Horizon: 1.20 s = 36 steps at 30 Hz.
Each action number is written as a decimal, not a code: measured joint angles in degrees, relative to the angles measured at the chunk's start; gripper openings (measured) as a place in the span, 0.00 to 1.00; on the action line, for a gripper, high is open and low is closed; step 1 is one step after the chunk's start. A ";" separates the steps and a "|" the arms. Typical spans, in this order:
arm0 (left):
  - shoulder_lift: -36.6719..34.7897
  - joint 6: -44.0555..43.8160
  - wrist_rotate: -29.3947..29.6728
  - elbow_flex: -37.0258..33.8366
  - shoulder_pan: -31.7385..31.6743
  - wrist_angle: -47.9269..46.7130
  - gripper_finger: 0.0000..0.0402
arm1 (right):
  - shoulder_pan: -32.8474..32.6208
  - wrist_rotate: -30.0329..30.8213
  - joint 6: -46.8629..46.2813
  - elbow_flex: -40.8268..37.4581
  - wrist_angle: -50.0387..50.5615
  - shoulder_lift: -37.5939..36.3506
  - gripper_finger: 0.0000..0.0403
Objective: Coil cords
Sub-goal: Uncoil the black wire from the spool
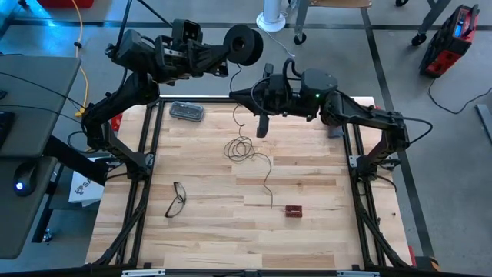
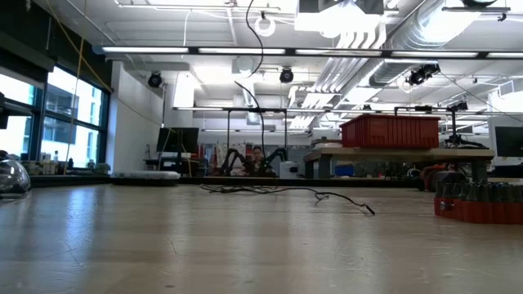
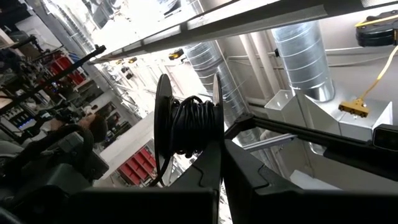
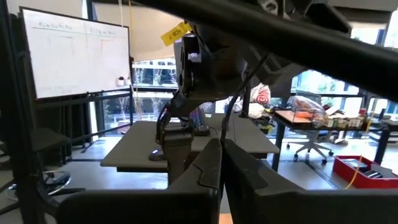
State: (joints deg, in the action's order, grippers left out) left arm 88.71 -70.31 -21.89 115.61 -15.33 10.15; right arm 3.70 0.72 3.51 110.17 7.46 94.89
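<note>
1. Black plastic is what we see first: the small round black reel [image 1: 244,44] with a dark centre is held up off the pale wooden table [image 1: 323,231], past its far edge, by the left gripper [image 1: 227,55], whose jaws are clenched on the reel's rim.
2. In the left wrist view the reel [image 3: 188,127] already carries a fair bundle of dark turns between its flanges, so we judge part of the coiling done.
3. From the reel, the long, very thin dark wire [image 1: 247,151] drops to the table, where it lies in a loose tangle of loops near the middle and trails on toward the small dark red block [image 1: 294,210], ending just beside it.
4. The right gripper [image 1: 261,127] hangs beside the reel on the table side, above the tangle, jaws clenched; we think the wire runs between them, but it is too fine to be certain.
5. We judge that much is left: the loops and the tail still have to go onto the reel.
6. Farther from the reel than the tangle, the black-framed eyeglasses [image 1: 177,198] lie untouched.
</note>
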 joint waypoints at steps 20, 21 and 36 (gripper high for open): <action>-0.33 -12.54 -3.17 0.02 8.57 -7.40 0.00 | 3.87 4.68 7.40 0.11 0.63 -2.13 0.00; -0.29 -12.36 -3.43 -0.01 8.88 -9.62 0.00 | 4.61 5.32 7.73 0.09 0.94 -2.52 0.00; -8.02 7.76 4.21 -0.04 -4.83 -23.54 0.00 | 9.30 3.97 7.90 0.13 14.20 -16.13 0.00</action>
State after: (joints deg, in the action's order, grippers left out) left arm 80.68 -62.55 -17.68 115.57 -20.16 -13.38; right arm 13.01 4.69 11.41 110.30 21.67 78.76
